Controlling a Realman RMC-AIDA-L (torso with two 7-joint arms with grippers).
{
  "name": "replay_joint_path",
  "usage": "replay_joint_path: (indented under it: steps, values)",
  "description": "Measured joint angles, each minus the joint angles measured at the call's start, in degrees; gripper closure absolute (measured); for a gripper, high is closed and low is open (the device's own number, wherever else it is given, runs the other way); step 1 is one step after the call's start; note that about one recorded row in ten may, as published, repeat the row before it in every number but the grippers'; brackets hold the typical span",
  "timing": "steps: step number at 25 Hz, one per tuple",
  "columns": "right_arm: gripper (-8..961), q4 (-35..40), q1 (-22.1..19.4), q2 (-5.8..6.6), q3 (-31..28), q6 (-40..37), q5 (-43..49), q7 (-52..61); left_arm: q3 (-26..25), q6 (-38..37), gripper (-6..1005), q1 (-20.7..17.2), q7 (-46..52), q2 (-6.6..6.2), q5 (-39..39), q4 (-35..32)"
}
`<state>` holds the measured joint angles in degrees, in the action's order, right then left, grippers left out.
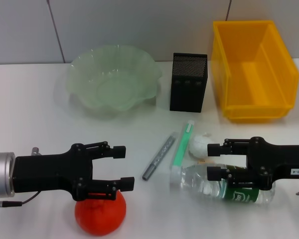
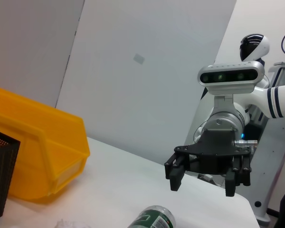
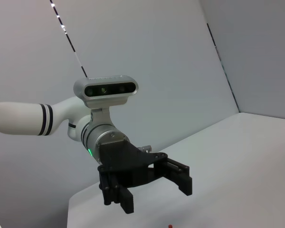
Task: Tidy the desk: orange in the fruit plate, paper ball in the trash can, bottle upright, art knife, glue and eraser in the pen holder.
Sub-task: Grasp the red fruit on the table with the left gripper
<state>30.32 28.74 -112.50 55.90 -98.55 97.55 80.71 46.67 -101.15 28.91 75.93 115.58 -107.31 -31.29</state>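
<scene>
My left gripper hangs open at the front left, just above the orange. Over to the right, my right gripper is open above the clear bottle, which lies on its side. The white paper ball rests just beyond the right fingertips. A green glue stick and the grey art knife lie side by side in the middle. At the back stand the green fruit plate, the black mesh pen holder and the yellow trash can. The eraser is out of view.
The left wrist view shows the right gripper, the yellow bin, the pen holder's edge and the bottle's end. The left gripper shows in the right wrist view. A tiled wall backs the white table.
</scene>
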Motion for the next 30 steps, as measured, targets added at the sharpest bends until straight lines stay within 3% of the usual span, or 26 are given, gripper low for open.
replay_joint_path:
  steps: [14,20,25,30]
  values:
    - [279,0.4,0.1,0.0,-0.4,-0.1,0.0,0.1,0.0,-0.2,167,-0.2,0.1,-0.54,0.0,-0.2]
    - [279,0.4,0.1,0.01,-0.8,-0.3,0.0,0.1,0.1,0.0,179,-0.4,-0.3,-1.53,-0.5,-0.5]
    - [278,0.3,0.4,0.21,-0.8,0.0,0.0,0.2,-0.3,1.8,189,-2.8,-3.7,-2.69,-2.4,-0.5]
    - [278,0.0,0.7,0.41,-0.8,0.2,0.0,0.1,-0.1,5.9,200,-4.0,-4.0,-2.59,-4.4,-0.5]
